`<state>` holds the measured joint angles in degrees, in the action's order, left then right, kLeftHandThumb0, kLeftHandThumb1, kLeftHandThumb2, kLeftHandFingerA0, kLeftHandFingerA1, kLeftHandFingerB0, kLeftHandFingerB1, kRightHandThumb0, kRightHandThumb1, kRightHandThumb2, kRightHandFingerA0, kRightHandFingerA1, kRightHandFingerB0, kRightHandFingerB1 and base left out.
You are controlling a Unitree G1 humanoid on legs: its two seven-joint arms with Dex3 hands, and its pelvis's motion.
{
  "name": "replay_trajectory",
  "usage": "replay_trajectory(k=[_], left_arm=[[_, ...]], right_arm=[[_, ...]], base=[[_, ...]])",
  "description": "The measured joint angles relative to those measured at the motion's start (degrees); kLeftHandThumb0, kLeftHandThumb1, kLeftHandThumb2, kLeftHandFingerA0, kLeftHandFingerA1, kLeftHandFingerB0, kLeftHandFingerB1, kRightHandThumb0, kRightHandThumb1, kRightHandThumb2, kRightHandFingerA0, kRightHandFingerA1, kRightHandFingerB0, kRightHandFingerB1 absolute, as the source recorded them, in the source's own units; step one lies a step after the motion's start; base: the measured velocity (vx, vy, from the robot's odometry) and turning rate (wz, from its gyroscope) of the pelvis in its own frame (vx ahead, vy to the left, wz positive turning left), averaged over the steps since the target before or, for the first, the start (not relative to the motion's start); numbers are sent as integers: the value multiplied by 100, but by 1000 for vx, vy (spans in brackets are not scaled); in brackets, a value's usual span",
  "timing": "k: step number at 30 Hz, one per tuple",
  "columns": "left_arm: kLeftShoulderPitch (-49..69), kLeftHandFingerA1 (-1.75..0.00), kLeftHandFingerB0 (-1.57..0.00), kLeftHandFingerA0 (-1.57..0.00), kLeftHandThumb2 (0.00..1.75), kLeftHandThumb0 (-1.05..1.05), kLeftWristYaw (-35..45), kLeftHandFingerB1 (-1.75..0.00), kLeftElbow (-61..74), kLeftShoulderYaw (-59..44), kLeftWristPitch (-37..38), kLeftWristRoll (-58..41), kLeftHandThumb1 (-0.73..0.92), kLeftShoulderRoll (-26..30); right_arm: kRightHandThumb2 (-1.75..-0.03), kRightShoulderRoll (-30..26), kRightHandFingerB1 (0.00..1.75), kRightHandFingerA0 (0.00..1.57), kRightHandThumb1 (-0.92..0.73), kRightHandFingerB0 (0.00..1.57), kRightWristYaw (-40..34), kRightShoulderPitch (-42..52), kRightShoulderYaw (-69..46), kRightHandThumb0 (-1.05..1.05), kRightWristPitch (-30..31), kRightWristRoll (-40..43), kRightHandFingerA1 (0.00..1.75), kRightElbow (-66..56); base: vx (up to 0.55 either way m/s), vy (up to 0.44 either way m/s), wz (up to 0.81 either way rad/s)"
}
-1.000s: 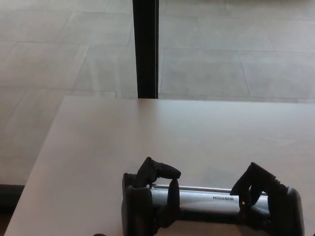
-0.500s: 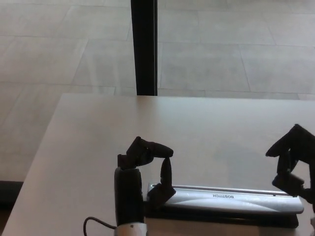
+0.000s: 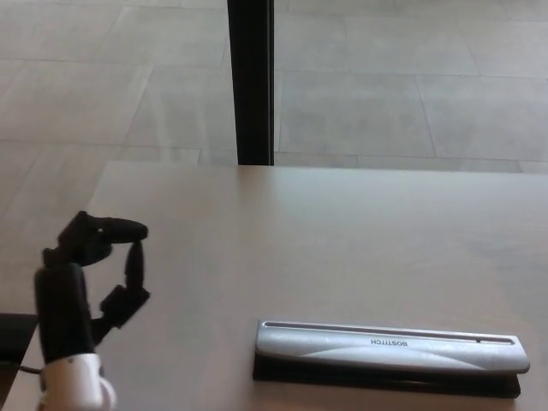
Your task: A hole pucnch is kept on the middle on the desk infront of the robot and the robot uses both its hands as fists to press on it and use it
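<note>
A long silver hole punch [image 3: 390,351] with a black base lies flat near the front edge of the pale desk [image 3: 342,231], right of centre. My left hand [image 3: 90,278] is raised at the desk's front left corner, well to the left of the punch and not touching it. Its fingers are curled inward with the tips close to the thumb, and they hold nothing. My right hand does not show anywhere in the head view.
A black vertical post [image 3: 251,81] stands behind the desk's far edge. Grey tiled floor [image 3: 411,94] lies beyond and to the left of the desk.
Both hands have come off the hole punch. The left hand swung far out to the left, and the right hand moved right and left the picture. The punch stayed in place.
</note>
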<state>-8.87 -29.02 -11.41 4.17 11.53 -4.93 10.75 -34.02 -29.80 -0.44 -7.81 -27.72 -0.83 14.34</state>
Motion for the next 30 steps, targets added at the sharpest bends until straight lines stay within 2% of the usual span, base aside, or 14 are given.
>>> replay_trajectory(k=[1,3,5,7,9,10,12,13,14,16,21,26,28,30], left_arm=[[39,-135,-94,-129,98,-47,33,-92,-11,-178,-47,-71,46,134],[116,-167,-97,-103,65,-50,75,-80,-40,-468,-115,-159,62,348],[274,-167,-96,-102,69,-53,150,-79,-132,-920,-217,-313,57,654],[429,-156,-82,-110,78,-56,208,-64,-268,-1318,-281,-445,59,866],[581,-125,-70,-81,73,-61,282,-51,-383,-1674,-335,-579,66,1016],[690,-119,-71,-73,71,-60,333,-51,-457,-1911,-362,-680,68,1079],[886,-119,-71,-73,71,-60,424,-51,-560,-2292,-388,-850,68,1128],[974,-114,-74,-74,71,-63,468,-53,-604,-2466,-397,-932,69,1138],[1035,-125,-74,-77,73,-64,498,-56,-633,-2591,-408,-991,74,1140],[1198,-128,-78,-80,76,-64,576,-60,-730,-2914,-414,-1147,68,1140],[1652,-96,-86,-86,74,-66,786,-77,-1272,-3764,-416,-1525,77,1122],[2030,-71,-94,-99,68,-68,909,-66,-1911,-4337,-416,-1797,54,938],[2159,-63,-82,-92,65,-68,972,-66,-2185,-4515,-415,-1890,59,845],[2259,-61,-69,-91,60,-65,1024,-65,-2422,-4659,-415,-1961,63,751]], right_arm=[[-62,-75,59,101,-73,71,81,87,-187,-72,37,77,112,66],[-63,-194,62,98,-73,69,190,242,-476,-74,93,187,107,195],[-61,-346,60,102,-68,64,362,493,-913,-73,185,362,91,450],[-62,-432,63,95,-73,54,507,667,-1274,-75,258,507,83,743],[-60,-471,68,98,-69,56,641,794,-1570,-79,319,635,75,1015],[-99,-474,73,96,-52,55,720,862,-1755,-78,347,716,86,1200],[-99,-473,73,96,-52,55,832,945,-2031,-78,390,845,86,1508],[-63,-472,73,96,-76,56,882,973,-2158,-78,409,907,79,1648],[-99,-472,73,81,-59,42,915,987,-2251,-81,426,954,84,1749],[-64,-468,79,78,-80,53,1003,998,-2500,-78,466,1077,81,2030],[-63,-429,69,63,-82,6,1236,981,-3247,-71,605,1463,93,2808],[-65,-200,61,47,-83,11,1410,941,-3884,-69,772,1829,80,3231],[-64,-81,69,80,-76,28,1489,928,-4104,-66,858,1968,115,3399],[-66,42,92,71,-80,43,1540,902,-4298,-67,948,2096,116,3562]], base=[[0,0,0],[0,0,0],[0,0,0],[0,0,0],[0,0,0],[0,0,0],[0,0,0],[0,0,0],[0,0,0],[0,0,0],[0,0,0],[0,0,0],[0,0,0],[0,0,0]])
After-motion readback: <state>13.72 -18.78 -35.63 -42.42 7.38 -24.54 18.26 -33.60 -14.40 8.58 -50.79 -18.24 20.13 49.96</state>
